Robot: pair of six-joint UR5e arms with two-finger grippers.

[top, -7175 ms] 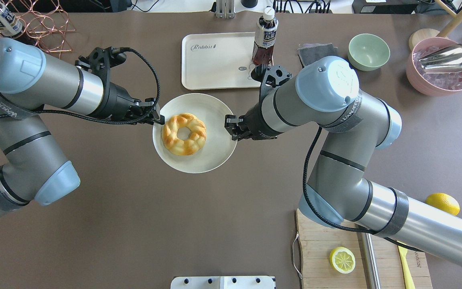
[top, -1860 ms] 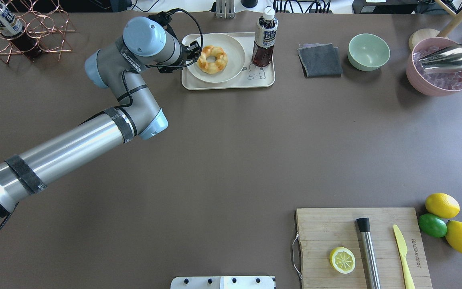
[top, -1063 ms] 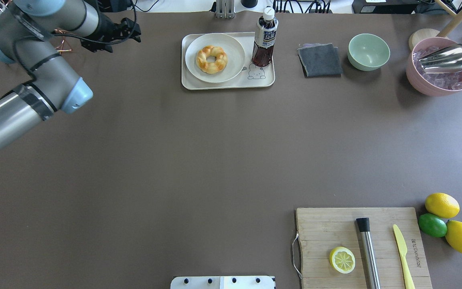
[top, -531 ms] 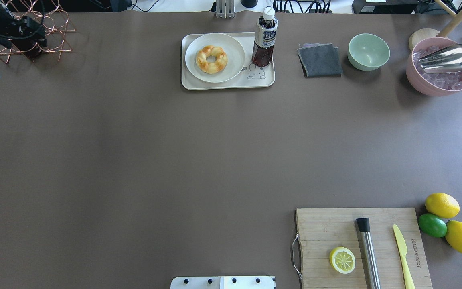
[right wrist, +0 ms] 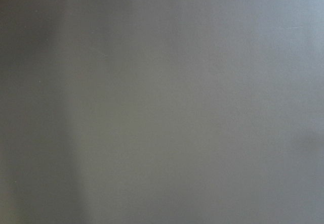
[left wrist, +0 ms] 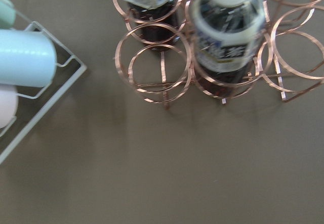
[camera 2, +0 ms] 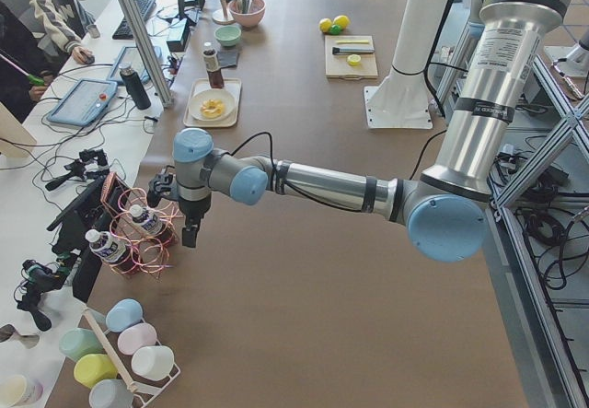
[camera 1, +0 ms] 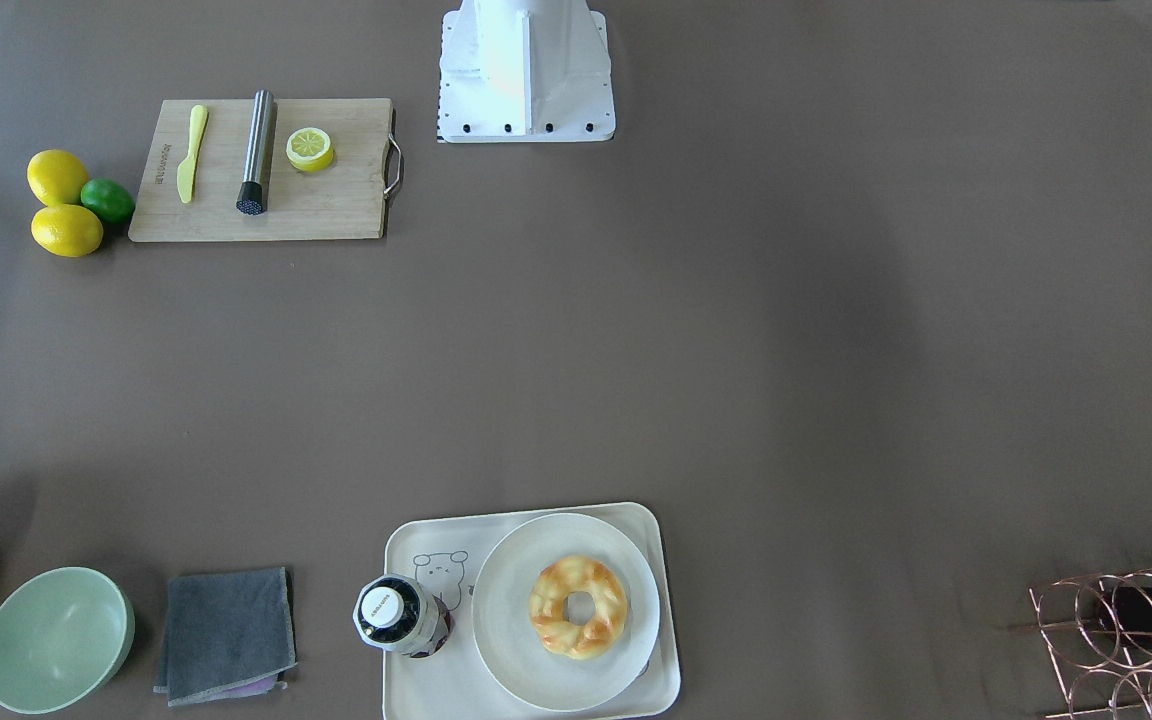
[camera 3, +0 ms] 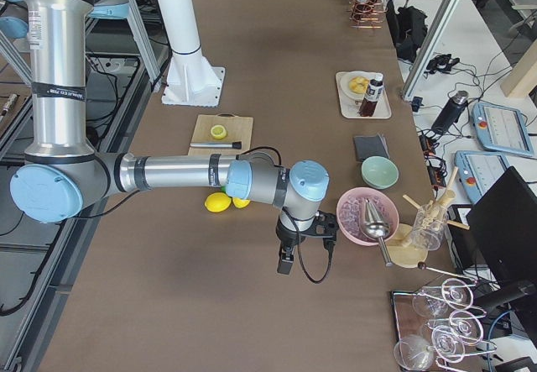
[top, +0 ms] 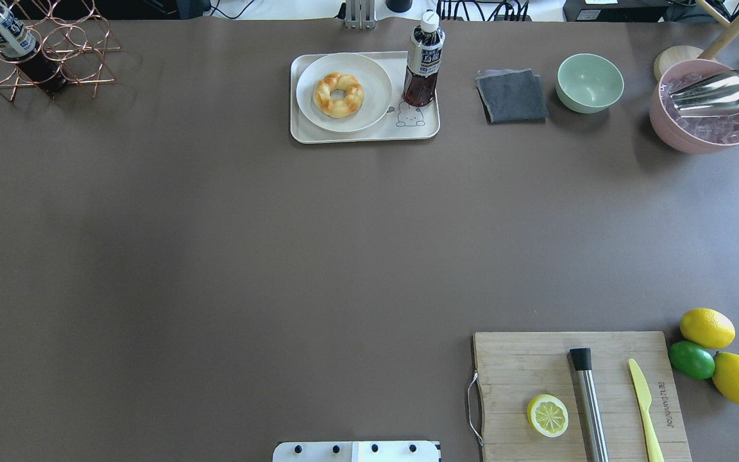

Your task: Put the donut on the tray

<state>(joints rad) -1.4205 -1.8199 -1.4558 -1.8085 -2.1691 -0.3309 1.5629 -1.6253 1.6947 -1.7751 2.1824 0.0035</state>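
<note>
The donut (top: 339,94) lies on a round off-white plate (top: 376,80), and the plate stands on the cream tray (top: 369,133) at the far middle of the table. The front-facing view shows the same donut (camera 1: 578,606) on the plate (camera 1: 536,670) on the tray (camera 1: 416,685). My left gripper (camera 2: 189,233) shows only in the exterior left view, beside the copper rack, far from the tray. My right gripper (camera 3: 285,263) shows in the exterior right view, near the pink bowl. I cannot tell whether either is open or shut. Neither touches the donut.
A tea bottle (top: 423,61) stands on the tray's right part. To its right are a grey cloth (top: 512,96), a green bowl (top: 590,82) and a pink ice bowl (top: 706,122). A cutting board (top: 517,385) with a lemon half (top: 547,415) is near right. A copper bottle rack (top: 55,61) is far left.
The plate with the donut moved from the table's middle onto the tray. My left gripper let go of the plate and the arm swung left out of the overhead view.
</note>
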